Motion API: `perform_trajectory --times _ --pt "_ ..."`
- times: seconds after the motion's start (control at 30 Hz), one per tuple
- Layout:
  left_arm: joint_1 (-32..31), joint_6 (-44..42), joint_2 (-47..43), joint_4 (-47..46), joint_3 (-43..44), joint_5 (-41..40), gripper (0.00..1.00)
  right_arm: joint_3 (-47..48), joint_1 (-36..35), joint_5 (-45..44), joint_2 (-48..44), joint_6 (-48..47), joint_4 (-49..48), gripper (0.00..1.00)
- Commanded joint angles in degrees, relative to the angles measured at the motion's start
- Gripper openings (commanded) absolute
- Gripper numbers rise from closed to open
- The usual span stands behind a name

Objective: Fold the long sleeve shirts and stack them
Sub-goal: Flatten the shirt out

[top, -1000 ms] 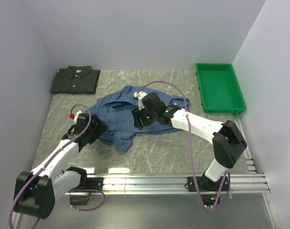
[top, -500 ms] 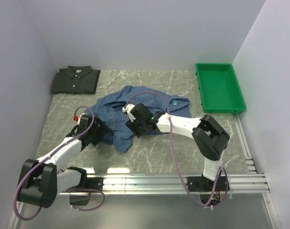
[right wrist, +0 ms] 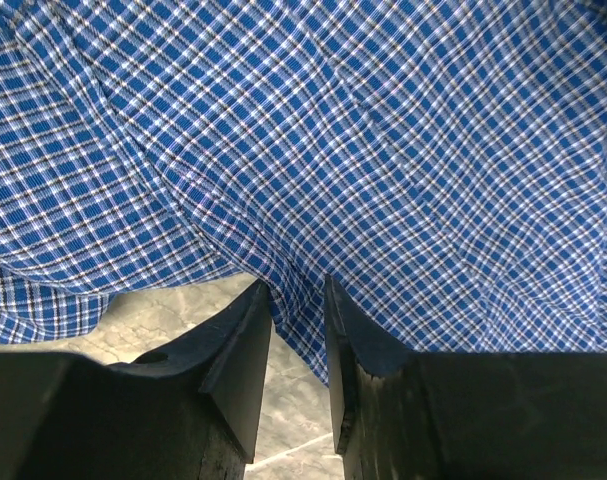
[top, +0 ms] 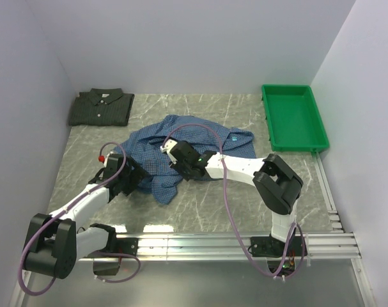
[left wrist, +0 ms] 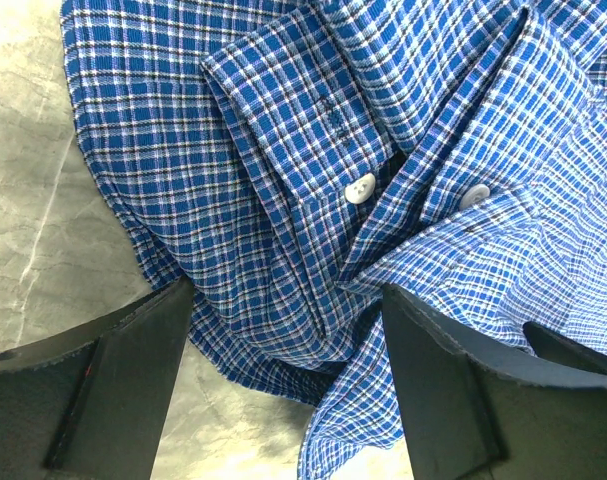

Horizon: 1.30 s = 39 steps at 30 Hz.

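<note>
The blue check shirt [top: 181, 144] lies crumpled in the middle of the table. The dark green-grey shirt [top: 101, 107] lies folded at the back left. My left gripper [top: 137, 179] is open at the blue shirt's near left edge. In the left wrist view it [left wrist: 283, 370] straddles a bunch of cloth below two buttoned cuffs [left wrist: 361, 188], with the fingers [left wrist: 113, 380] wide apart. My right gripper [top: 174, 157] sits low on the shirt's middle. In the right wrist view it [right wrist: 298, 300] is closed to a narrow gap on a fold of the blue shirt's edge [right wrist: 293, 290].
A green plastic tray [top: 293, 117] stands at the back right. Pale walls close in the left, back and right. An aluminium rail [top: 245, 243] runs along the near edge. Bare marble table [top: 213, 198] shows in front of the shirt.
My right gripper has moved lower onto the blue shirt. My left gripper edged slightly toward the shirt, then held still.
</note>
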<state>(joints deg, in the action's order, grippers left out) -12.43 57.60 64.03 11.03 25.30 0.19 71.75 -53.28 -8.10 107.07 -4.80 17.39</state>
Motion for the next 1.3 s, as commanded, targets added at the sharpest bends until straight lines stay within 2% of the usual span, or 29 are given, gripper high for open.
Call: perform_trajectory --times 0.0,0.37,0.47,0.5,0.6,0.63,0.73,1.03,1.2,1.27 --pt "0.2 -1.5 -1.0 -0.3 0.3 0.3 0.82 3.1 -0.3 -1.5 -2.3 -0.4 -0.3 0.35" --pt "0.2 -2.7 -1.7 0.8 0.4 0.7 0.83 7.8 0.6 0.4 0.1 0.7 1.2 0.37" --pt "0.2 -2.8 -1.8 0.8 0.5 1.2 0.83 8.3 0.7 0.2 1.4 0.6 1.3 0.34" --pt "0.2 -2.8 -1.9 0.9 0.6 1.3 0.83 8.4 0.7 0.3 2.3 0.6 1.2 0.31" --pt "0.2 -3.3 -2.0 1.3 0.8 1.7 0.84 7.9 0.6 0.2 3.0 0.9 0.8 0.14" --pt "0.2 -3.3 -2.1 1.5 0.8 1.7 0.84 7.8 0.8 0.2 2.9 1.0 0.8 0.03" --pt "0.2 -2.9 -2.8 2.0 0.9 0.9 0.84 7.6 0.7 0.1 0.7 1.1 2.0 0.0" --pt "0.3 -3.4 -6.2 5.6 4.8 -2.7 0.84 3.2 1.1 -10.4 -18.9 2.9 9.2 0.0" --pt "0.3 -3.1 -3.7 4.7 5.0 -1.9 0.85 -4.8 5.0 -16.8 -32.0 13.1 10.9 0.0" --pt "0.3 -2.6 -2.7 3.7 4.5 -0.6 0.84 -7.7 8.9 -17.0 -38.4 17.9 11.2 0.0"
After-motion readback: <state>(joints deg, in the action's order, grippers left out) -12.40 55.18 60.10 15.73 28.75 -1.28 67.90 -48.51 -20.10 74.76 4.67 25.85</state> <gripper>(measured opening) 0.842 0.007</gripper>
